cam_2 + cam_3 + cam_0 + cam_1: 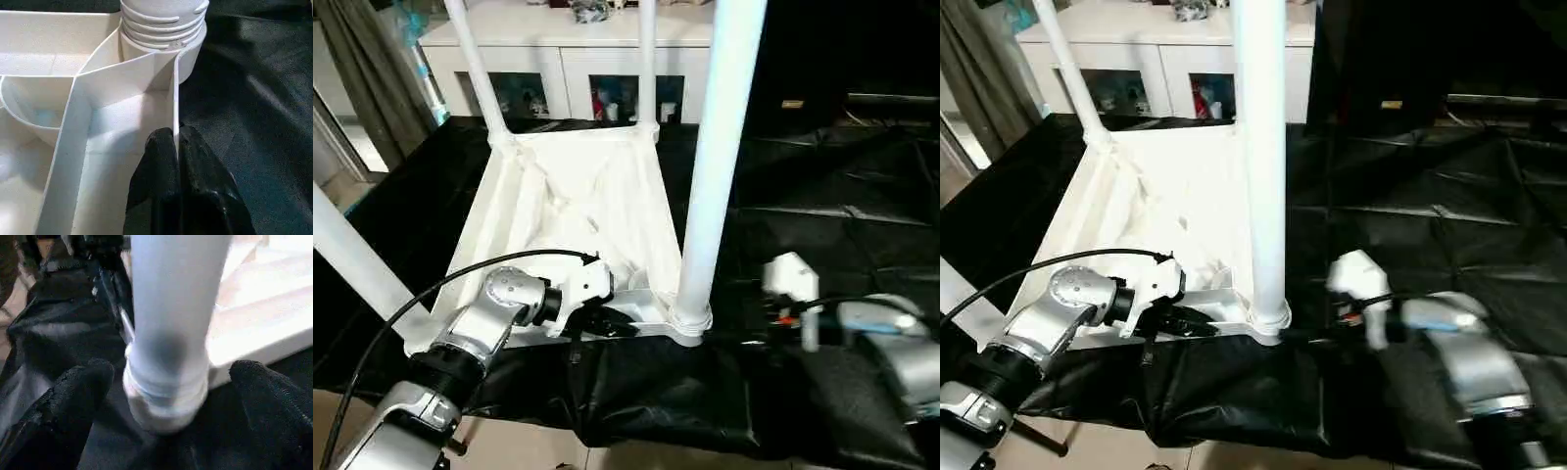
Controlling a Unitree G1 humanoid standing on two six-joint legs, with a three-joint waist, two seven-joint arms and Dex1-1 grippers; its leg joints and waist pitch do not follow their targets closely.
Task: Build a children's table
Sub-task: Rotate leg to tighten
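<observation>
Black cloth (822, 235): children's table (578, 196) inverted, legs up

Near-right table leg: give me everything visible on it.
The near-right leg is a long white plastic-looking tube, standing about upright from the upturned children's table. Its ridged foot sits in the rounded corner socket. The open right claw straddles its base without visible contact. The left claw pinches the tabletop rim wall beside that socket.

A home room: white glass-door cabinet (578, 73), curtain (367, 69).
</observation>
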